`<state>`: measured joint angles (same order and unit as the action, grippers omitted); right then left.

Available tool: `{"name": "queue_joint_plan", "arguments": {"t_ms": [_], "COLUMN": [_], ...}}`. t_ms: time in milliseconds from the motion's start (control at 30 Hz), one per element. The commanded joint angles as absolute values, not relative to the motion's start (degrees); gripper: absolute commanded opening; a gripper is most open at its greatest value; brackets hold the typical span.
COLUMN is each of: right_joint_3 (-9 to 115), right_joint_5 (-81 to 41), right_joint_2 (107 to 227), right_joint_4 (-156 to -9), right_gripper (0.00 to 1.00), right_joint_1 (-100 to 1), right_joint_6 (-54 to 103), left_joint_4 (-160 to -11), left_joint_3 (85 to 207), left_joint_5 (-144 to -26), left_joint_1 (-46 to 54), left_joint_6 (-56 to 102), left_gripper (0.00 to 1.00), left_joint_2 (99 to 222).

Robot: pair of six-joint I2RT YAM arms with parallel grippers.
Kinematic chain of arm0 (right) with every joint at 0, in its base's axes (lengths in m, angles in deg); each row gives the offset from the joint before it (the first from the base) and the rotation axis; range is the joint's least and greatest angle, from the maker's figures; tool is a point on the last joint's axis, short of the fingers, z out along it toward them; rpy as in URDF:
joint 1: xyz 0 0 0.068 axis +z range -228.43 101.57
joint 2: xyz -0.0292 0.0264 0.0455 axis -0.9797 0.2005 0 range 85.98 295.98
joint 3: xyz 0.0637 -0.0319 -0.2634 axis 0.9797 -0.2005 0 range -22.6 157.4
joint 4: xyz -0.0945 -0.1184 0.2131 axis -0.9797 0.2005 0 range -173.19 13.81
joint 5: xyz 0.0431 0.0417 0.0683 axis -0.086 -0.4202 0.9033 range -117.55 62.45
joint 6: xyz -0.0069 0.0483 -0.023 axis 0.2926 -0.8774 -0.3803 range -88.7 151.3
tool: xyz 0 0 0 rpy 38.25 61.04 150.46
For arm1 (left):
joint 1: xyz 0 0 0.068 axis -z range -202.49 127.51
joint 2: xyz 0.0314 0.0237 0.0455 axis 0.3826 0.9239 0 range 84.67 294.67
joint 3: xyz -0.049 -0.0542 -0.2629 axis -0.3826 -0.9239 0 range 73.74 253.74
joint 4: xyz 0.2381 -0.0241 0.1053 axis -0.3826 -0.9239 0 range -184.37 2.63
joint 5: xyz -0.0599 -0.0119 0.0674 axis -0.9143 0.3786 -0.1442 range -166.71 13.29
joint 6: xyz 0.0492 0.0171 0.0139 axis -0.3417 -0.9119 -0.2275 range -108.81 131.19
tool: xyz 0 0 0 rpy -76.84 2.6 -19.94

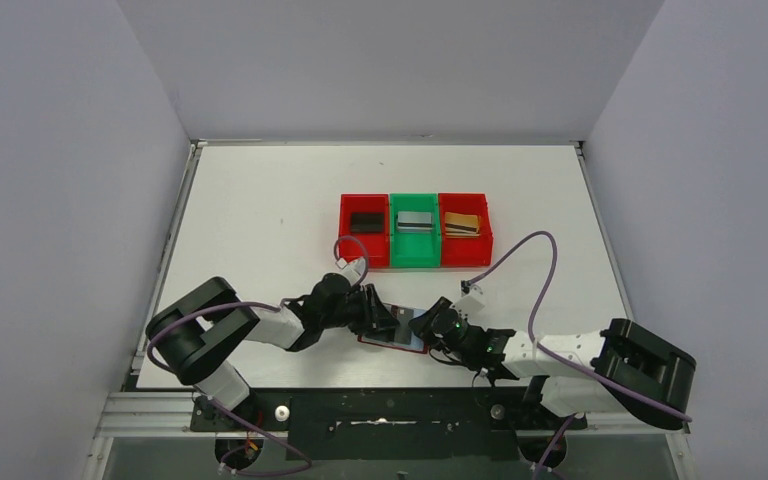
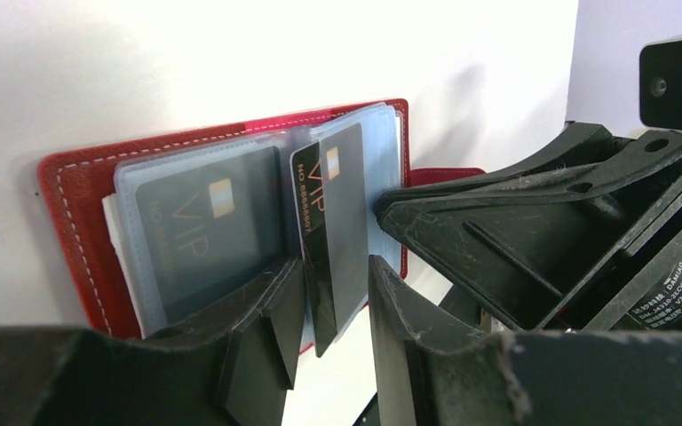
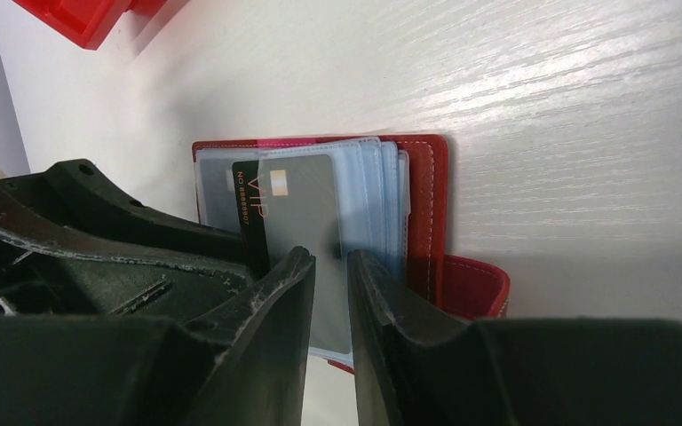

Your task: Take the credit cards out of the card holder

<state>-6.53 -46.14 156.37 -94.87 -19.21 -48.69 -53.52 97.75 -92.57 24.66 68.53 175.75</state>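
Observation:
The dark red card holder (image 1: 397, 338) lies open near the table's front edge, between both grippers. Its clear sleeves (image 2: 382, 151) fan out. A black VIP credit card (image 2: 320, 240) stands on edge, partly out of a sleeve, between the fingers of my left gripper (image 2: 333, 271). Those jaws are apart, with a gap on the card's right side. Another dark card (image 2: 204, 231) sits inside a sleeve on the left page. My right gripper (image 3: 329, 257) hovers at the holder's (image 3: 431, 204) near edge, jaws slightly apart, nothing between them. Its fingertip (image 2: 386, 209) touches the sleeves.
Three bins stand in a row behind the holder: a red one (image 1: 347, 235) with a black card, a green one (image 1: 414, 255) with a silver card, a red one (image 1: 465, 250) with a gold card. The holder's clasp tab (image 3: 475, 284) sticks out beside my right fingers.

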Motion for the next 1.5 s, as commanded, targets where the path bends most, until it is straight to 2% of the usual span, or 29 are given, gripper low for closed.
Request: {"name": "queue_joint_plan", "arguments": {"t_ms": [0, 300, 800, 1200, 1467], "right_joint_3": [-6.9, -7.4, -0.4, 6.4, 7.4], "right_joint_5": [-47.3, -48.1, -46.1, -40.7, -41.0], "right_joint_2": [158.7, 158.1, 147.3, 158.3, 165.0], "right_joint_4": [-89.8, -88.7, -84.8, -84.6, -78.5], "right_gripper": [0.23, 0.24, 0.26, 0.27, 0.26], "right_joint_1": [-19.8, -19.9, -21.4, -22.1, -21.9], "right_joint_6": [-48.5, -49.1, -36.1, -35.5, -38.9], "left_joint_4": [-44.7, -40.3, -51.9, -55.1, -58.0], "left_joint_3": [93.9, 92.3, 94.6, 95.9, 94.8], "left_joint_5": [-93.0, -94.0, -89.4, -88.4, -86.8], "left_joint_1": [23.6, 22.9, 23.0, 23.1, 23.0], "left_joint_6": [71.6, 73.0, 69.2, 68.3, 68.1], "left_gripper": [0.30, 0.00, 0.00, 0.00, 0.00], "left_joint_2": [179.7, 180.4, 174.3, 173.6, 170.6]}}
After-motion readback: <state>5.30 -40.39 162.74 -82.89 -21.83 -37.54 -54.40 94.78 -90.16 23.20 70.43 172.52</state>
